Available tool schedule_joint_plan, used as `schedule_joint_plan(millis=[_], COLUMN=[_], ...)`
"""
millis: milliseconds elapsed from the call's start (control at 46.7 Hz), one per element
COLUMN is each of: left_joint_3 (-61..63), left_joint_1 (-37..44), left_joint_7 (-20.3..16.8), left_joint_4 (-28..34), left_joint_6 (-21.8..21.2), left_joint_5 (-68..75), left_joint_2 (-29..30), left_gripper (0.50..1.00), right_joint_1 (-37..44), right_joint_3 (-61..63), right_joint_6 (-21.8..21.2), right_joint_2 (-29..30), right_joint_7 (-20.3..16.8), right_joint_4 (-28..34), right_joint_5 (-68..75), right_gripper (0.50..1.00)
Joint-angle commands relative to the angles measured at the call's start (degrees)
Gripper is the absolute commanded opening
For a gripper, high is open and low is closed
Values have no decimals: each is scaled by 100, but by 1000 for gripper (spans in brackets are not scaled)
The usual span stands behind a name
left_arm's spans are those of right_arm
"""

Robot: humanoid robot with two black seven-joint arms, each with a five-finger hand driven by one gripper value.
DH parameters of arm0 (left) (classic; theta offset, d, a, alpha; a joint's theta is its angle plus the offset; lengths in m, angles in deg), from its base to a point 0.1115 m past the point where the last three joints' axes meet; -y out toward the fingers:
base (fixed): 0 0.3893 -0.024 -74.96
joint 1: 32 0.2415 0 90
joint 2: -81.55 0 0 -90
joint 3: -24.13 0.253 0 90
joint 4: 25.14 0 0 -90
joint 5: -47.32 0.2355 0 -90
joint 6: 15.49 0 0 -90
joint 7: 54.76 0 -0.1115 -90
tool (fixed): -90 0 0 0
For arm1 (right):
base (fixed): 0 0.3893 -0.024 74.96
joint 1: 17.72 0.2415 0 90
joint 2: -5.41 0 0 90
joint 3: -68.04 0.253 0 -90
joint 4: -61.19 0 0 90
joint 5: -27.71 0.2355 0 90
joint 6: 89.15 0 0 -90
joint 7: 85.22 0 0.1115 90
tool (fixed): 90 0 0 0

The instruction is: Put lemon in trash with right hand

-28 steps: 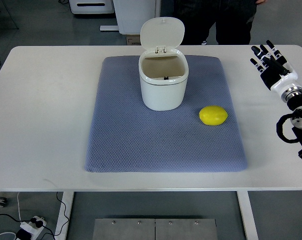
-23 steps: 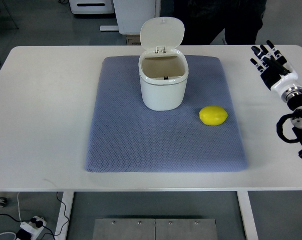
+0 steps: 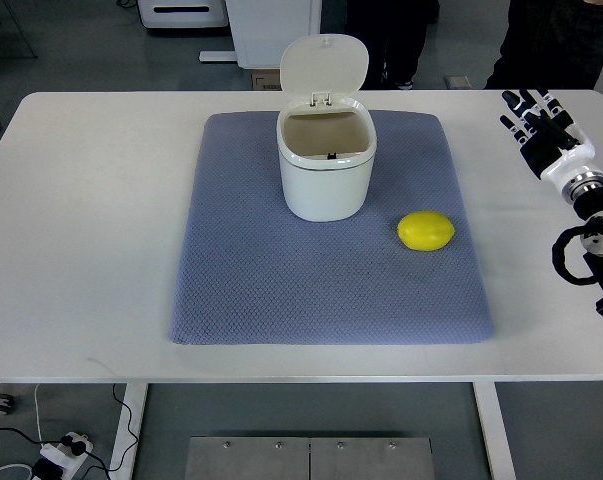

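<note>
A yellow lemon (image 3: 426, 231) lies on the blue-grey mat (image 3: 241, 290), to the right of a small white trash bin (image 3: 326, 165). The bin stands upright at the mat's far middle with its lid flipped open and its inside showing. My right hand (image 3: 539, 117) rests over the table's far right edge, fingers spread and holding nothing, well to the right of the lemon and apart from it. My left arm does not show.
The mat lies on a white table (image 3: 91, 230). A person's dark legs (image 3: 551, 45) stand behind the table at the far right. A white cabinet (image 3: 271, 30) stands on the floor behind the bin.
The person behind the table has stepped to the right. My right hand, the lemon and the bin have not moved.
</note>
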Motion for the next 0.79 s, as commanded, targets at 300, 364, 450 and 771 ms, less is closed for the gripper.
schedule_joint_plan(millis=[300, 364, 450, 771], left_joint_3=[0, 0, 0, 0], left_joint_1=[1, 1, 1, 1], left_joint_7=[1, 1, 1, 1], left_joint_4=[-5, 4, 4, -5], left_joint_6=[0, 0, 0, 0], left_joint_5=[-8, -8, -8, -8], left_joint_2=[0, 0, 0, 0], left_gripper=[1000, 1000, 1000, 1000], right_joint_1=[5, 14, 23, 32], right_joint_3=[-9, -9, -9, 0], right_joint_6=[0, 0, -9, 0], right_joint_2=[-124, -115, -124, -115], right_joint_7=[0, 0, 0, 0], right_joint_4=[9, 18, 18, 18], right_joint_5=[0, 0, 0, 0], right_gripper=[1000, 1000, 1000, 1000])
